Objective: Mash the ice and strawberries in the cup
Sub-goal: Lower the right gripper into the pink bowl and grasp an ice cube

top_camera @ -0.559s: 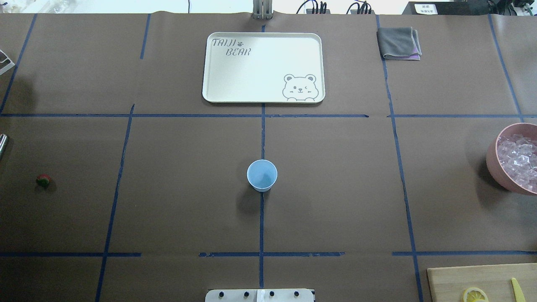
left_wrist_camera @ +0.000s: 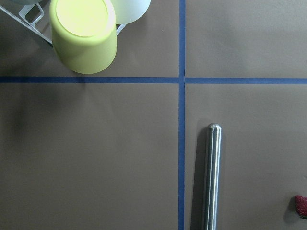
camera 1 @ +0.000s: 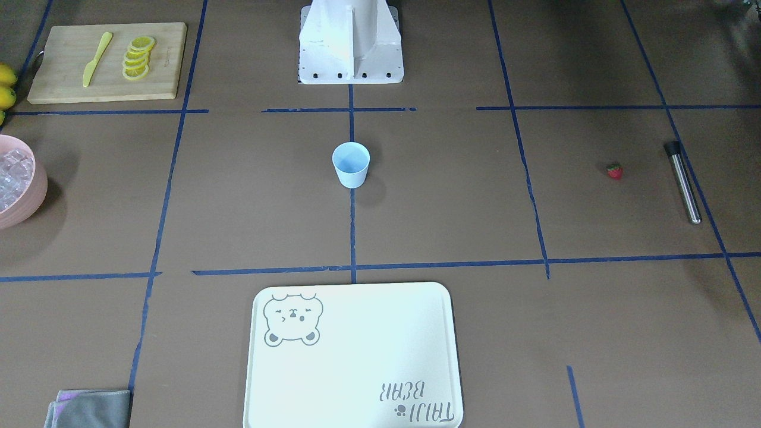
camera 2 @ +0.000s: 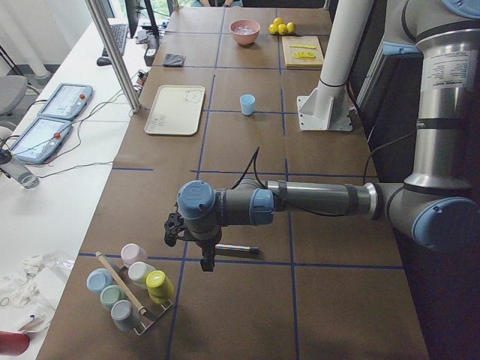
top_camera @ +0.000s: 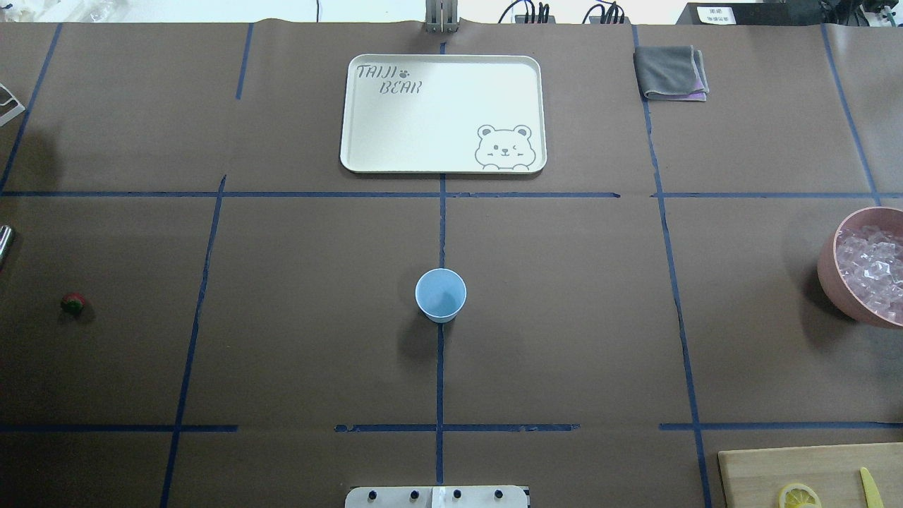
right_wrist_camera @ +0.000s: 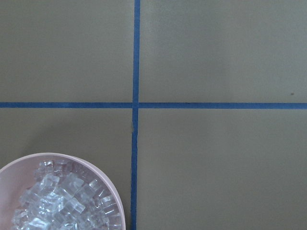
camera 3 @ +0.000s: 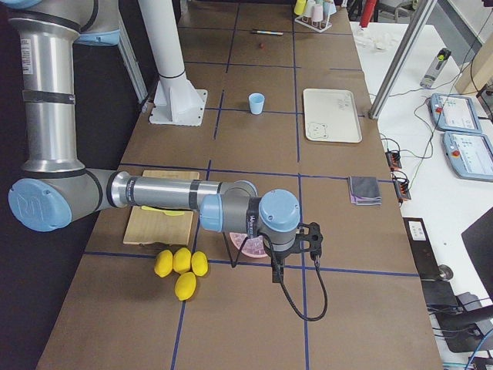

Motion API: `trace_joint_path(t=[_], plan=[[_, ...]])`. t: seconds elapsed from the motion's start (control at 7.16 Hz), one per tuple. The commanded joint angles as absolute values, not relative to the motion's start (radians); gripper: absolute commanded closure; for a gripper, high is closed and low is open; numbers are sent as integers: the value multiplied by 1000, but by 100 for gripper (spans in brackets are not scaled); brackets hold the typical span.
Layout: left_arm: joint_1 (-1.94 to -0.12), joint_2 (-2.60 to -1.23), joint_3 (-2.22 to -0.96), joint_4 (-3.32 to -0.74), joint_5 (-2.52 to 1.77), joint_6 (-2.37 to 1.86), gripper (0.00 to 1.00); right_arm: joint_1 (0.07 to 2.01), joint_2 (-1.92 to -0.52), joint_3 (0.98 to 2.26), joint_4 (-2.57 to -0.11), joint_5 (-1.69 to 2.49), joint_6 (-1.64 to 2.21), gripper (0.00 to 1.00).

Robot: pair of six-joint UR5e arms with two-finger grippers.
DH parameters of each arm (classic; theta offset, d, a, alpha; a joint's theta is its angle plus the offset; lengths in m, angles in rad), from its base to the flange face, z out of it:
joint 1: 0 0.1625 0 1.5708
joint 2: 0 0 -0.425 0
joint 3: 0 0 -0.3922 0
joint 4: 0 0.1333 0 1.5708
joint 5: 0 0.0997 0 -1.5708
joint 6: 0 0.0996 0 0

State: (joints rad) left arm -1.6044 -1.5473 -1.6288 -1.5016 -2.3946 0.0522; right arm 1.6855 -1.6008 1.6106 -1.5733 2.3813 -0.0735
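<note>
The strawberry (top_camera: 73,303) lies far left on the surface; it looks soft and is probably best pinched lightly across its body. The cup (top_camera: 440,294) stands empty at centre, likely light and easy to tip. The ice (top_camera: 871,271), hard and probably slippery, fills the pink bowl (top_camera: 827,279) far right. Both the left gripper (camera 2: 206,262) and the right gripper (camera 3: 275,275) are spread.

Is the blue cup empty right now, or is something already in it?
Empty. The overhead view looks into the cup: only bare blue bottom. The ice sits in the pink bowl, the strawberry on the table.
</note>
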Motion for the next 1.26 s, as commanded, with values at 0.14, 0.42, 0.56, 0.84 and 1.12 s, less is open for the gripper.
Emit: trace_joint_path(t=[0.14,0.42,0.56,0.84,1.12], plan=[[-1605,-1546,-1631,-1502,-2395,52,0,1684,-1601,1618,-1577,2384,-77,0],[-1605,-1546,-1635,-1502,-2395,52,0,1645,-1598,1624,-1574,2407,-74,0],[-1605,-1546,-1637,-1502,-2395,52,0,1605,-1598,1662,-1574,2401,-68,1],[-1605,-1546,-1643,-1502,-2395,52,0,1499,-1601,1770,-1572,2366,85,1],[-1605,-1546,-1643,-1502,-2395,52,0,1441,-1614,1805,-1569,2356,165,1]])
